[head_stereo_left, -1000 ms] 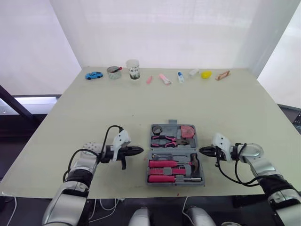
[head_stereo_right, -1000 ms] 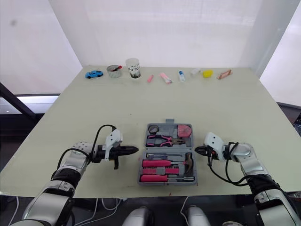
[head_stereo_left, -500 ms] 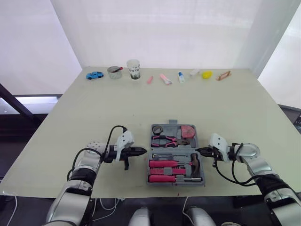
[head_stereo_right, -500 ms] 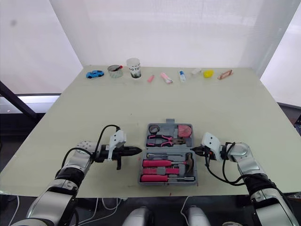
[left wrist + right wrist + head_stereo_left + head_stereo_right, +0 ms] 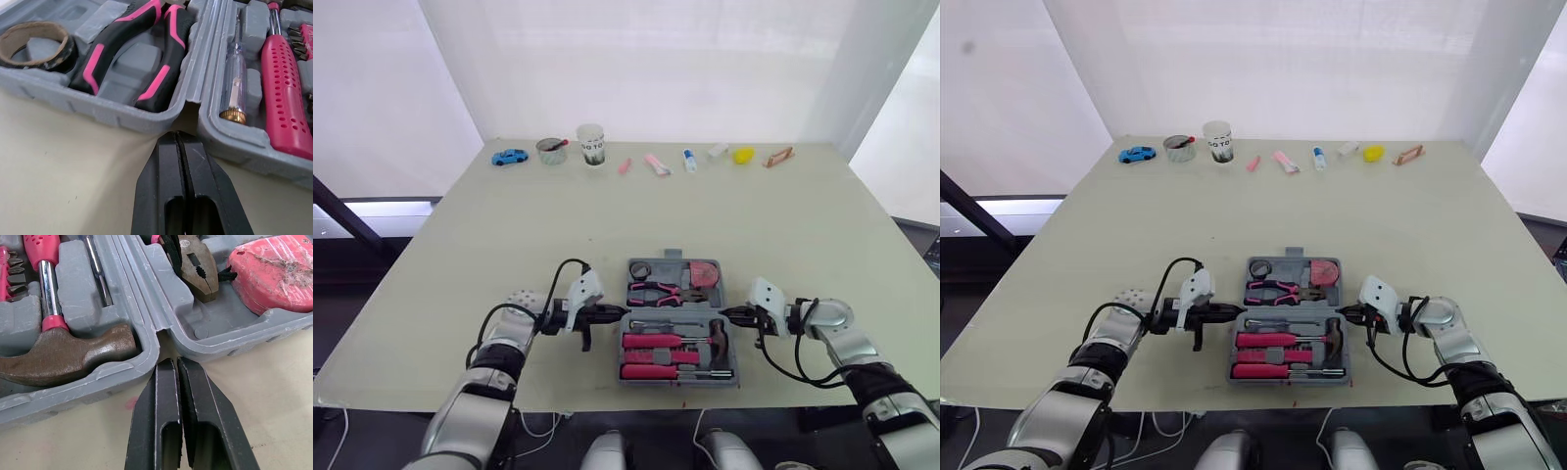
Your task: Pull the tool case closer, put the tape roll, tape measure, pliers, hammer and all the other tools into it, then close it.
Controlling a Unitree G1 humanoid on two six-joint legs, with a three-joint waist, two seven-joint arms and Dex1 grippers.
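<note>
The grey tool case point(image 5: 677, 380) lies open near the table's front edge. Its far half holds the tape roll point(image 5: 640, 270), the pink-handled pliers point(image 5: 658, 290) and the pink tape measure point(image 5: 703, 273). Its near half holds the hammer point(image 5: 717, 338), a pink-handled screwdriver, a clear-handled one and a pink bit set. My left gripper point(image 5: 615, 313) is shut, its tip at the hinge notch on the case's left side point(image 5: 176, 134). My right gripper point(image 5: 728, 313) is shut too, its tip at the hinge notch on the right side point(image 5: 176, 361), beside the hammer head point(image 5: 68, 352).
Along the table's far edge stand a blue toy car point(image 5: 509, 157), a small bowl point(image 5: 550, 150), a paper cup point(image 5: 592, 144) and several small items, a yellow one point(image 5: 742, 155) among them. The case sits close to the front edge of the table point(image 5: 558, 397).
My left gripper has slid right until its tip meets the case's left side. The right gripper crept left to the case's right side, then held still.
</note>
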